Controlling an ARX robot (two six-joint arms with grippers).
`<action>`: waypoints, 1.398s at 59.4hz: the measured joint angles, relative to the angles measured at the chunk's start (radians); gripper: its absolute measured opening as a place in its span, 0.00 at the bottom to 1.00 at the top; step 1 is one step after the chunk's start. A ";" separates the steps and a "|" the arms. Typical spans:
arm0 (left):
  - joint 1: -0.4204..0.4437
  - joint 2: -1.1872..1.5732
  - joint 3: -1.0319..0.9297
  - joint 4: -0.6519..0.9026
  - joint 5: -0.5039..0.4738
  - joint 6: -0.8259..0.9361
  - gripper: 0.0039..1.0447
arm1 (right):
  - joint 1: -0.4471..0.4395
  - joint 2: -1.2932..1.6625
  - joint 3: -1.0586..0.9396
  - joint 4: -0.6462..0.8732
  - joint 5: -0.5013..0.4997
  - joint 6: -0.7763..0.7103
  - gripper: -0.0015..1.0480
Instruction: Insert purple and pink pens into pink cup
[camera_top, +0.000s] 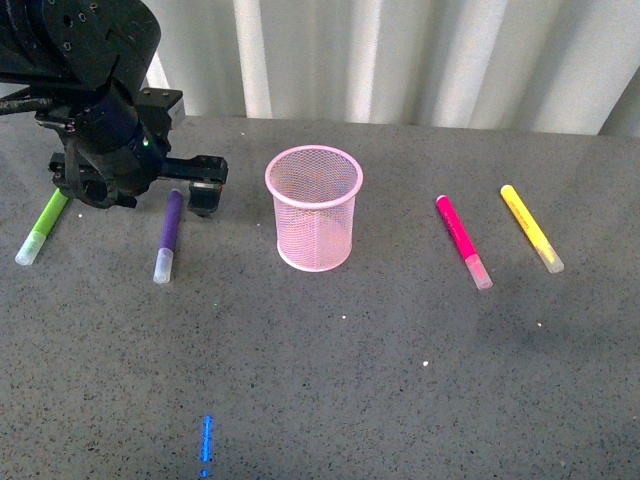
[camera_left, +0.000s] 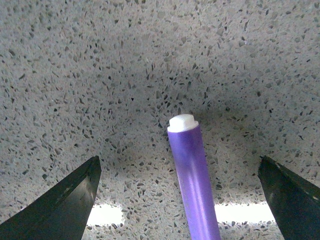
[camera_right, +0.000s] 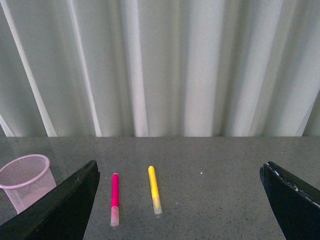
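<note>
Mostly cropped, purple pen (camera_left: 195, 190) — left gripper (camera_left: 178, 160) (straddling)

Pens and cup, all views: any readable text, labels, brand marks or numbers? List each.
No text can be read in any view.
purple pen: plain barrel up close, no print shows.
pink pen, yellow marker, green marker: too small to tell.
pink cup: bare mesh, no label shows.

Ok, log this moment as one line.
left tool: open, astride purple pen, not gripping | right tool: open, empty | pink pen: lying right of pink cup | pink cup: upright, no pens inside
</note>
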 joint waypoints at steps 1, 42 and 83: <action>0.000 0.000 0.000 0.000 0.000 0.000 0.92 | 0.000 0.000 0.000 0.000 0.000 0.000 0.93; -0.034 -0.026 -0.098 0.161 -0.007 -0.069 0.12 | 0.000 0.000 0.000 0.000 0.000 0.000 0.93; -0.113 -0.418 -0.567 1.119 0.086 -0.186 0.12 | 0.000 0.000 0.000 0.000 0.000 0.000 0.93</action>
